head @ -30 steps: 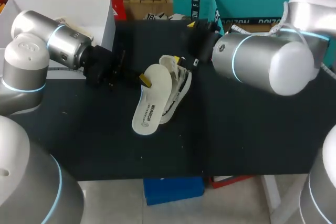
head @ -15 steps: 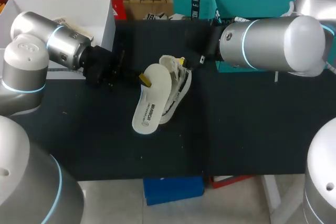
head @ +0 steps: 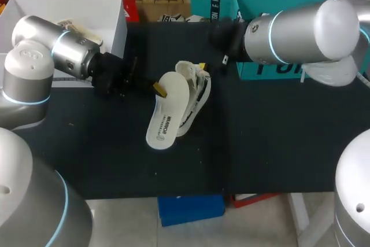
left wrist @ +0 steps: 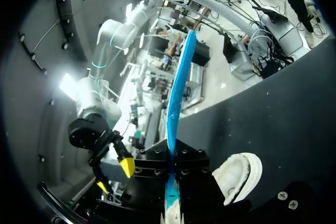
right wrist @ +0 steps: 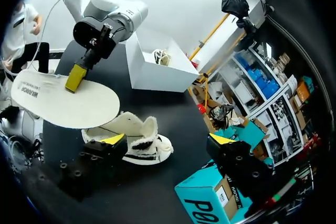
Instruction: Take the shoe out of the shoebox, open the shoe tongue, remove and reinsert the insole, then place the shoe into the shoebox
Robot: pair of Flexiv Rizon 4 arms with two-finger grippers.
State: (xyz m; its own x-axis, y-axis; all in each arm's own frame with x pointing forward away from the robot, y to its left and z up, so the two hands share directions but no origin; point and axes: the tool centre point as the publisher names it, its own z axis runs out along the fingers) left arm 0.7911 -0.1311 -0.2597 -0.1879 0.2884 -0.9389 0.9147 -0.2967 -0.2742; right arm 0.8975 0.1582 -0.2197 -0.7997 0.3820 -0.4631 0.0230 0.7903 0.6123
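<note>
The white insole (head: 165, 114) hangs tilted over the table, and my left gripper (head: 157, 88) is shut on its forefoot. In the left wrist view the insole (left wrist: 178, 98) stands edge-on between the black fingers (left wrist: 194, 169), blue side showing. The white shoe (head: 195, 92) lies on the dark table right beside and partly under the insole. My right gripper (head: 209, 62) hovers open just behind the shoe's collar. In the right wrist view its yellow tips (right wrist: 113, 139) stand wide apart, with the shoe (right wrist: 134, 140) by the near finger and the insole (right wrist: 63, 100) beyond.
The open white shoebox (head: 113, 24) stands at the table's back left, behind my left arm, with something small inside. A teal box (head: 272, 1) sits at the back right behind my right arm. The dark table top lies under the right gripper.
My right arm has swung back and toward the far right, its gripper drawing slightly away from the shoe. The left gripper, the insole and the shoe have stayed put.
</note>
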